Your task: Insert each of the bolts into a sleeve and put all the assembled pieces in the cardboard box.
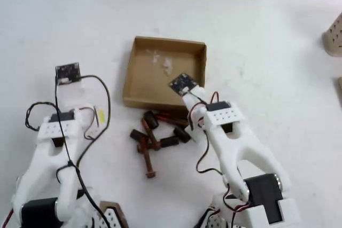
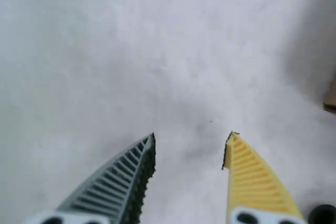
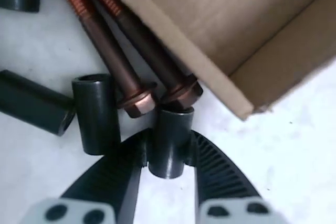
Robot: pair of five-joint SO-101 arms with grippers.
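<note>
Fingers [image 3: 118, 179] of the right gripper [image 3: 169, 140] pinch a black sleeve [image 3: 169, 156] whose far end sits at the heads of two copper bolts [image 3: 113, 56] lying along the outer wall of the cardboard box [image 3: 294, 51]; three loose sleeves [image 3: 97, 111] rest nearby. The left gripper [image 2: 191, 137] holds its fingers wide apart above bare table [image 2: 105, 51].

One cardboard box [image 1: 138, 86]; four black sleeves [image 3: 97, 114] and two copper-brown flanged bolts [image 3: 113, 59] counted in the right wrist view; the high view adds at least one further bolt [image 1: 149, 159] in the heap, whose full bolt count cannot be told; two robot arms [image 1: 48, 148]
</note>
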